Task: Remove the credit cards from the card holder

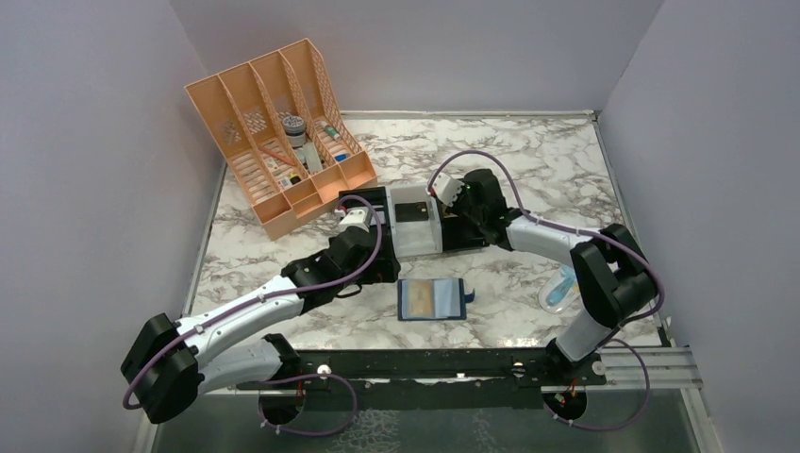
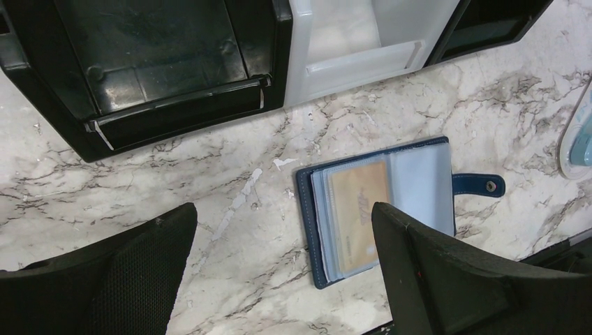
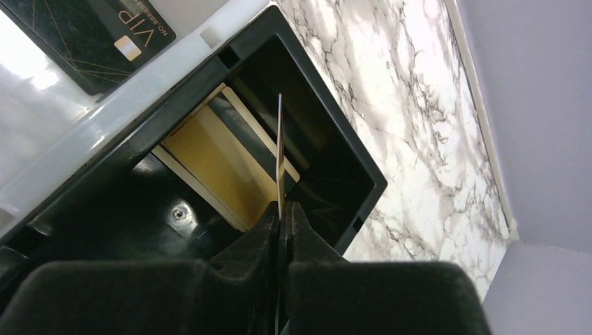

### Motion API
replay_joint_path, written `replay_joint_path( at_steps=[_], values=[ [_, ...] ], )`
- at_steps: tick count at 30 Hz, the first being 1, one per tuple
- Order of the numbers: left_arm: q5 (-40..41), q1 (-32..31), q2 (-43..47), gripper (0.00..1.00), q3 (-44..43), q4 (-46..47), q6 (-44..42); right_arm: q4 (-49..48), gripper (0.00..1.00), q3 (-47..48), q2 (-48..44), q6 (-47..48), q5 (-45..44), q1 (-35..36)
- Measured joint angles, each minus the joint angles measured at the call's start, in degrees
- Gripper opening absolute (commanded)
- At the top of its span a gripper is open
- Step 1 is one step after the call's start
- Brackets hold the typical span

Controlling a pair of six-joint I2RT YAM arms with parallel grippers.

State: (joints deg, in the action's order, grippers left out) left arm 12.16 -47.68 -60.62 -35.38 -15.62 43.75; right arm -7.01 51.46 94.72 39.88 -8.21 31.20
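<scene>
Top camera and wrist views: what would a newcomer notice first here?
Probably the open navy wallet lying flat on the marble table near the front middle, a gold card showing in its clear pocket. Next, the right gripper, shut on a thin card held edge-on over the black tray beyond the wallet. The orange file rack at the back left stands out by colour.
</scene>
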Motion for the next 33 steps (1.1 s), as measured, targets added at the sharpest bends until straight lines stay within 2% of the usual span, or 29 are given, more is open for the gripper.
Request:
replay_joint_path(
  at_steps=[13, 19, 26, 29, 33],
  values=[
    [0.35, 0.00, 0.33, 0.99, 0.00, -0.07, -0.42, -0.24, 0.01, 2.60, 5.27, 4.57, 4.83, -0.52],
    [0.37, 0.00, 0.50, 0.99, 0.00, -0.09, -0.42, 0.76, 0.11, 2.58, 5.29, 6.19, 7.54, -0.55],
    [0.57, 0.02, 0.61, 0.99, 0.00, -0.09, -0.46, 3.15, 0.14, 2.58, 5.29, 7.39, 9.51, -0.96],
    [0.70, 0.07, 0.61, 0.99, 0.00, -0.09, -0.76, 3.52, 0.25, 2.58, 5.29, 7.61, 9.84, -1.25],
    [0.74, 0.07, 0.61, 0.99, -0.02, -0.11, -1.03, 4.13, 0.30, 2.58, 5.57, 7.98, 10.64, -1.53]
  ],
)
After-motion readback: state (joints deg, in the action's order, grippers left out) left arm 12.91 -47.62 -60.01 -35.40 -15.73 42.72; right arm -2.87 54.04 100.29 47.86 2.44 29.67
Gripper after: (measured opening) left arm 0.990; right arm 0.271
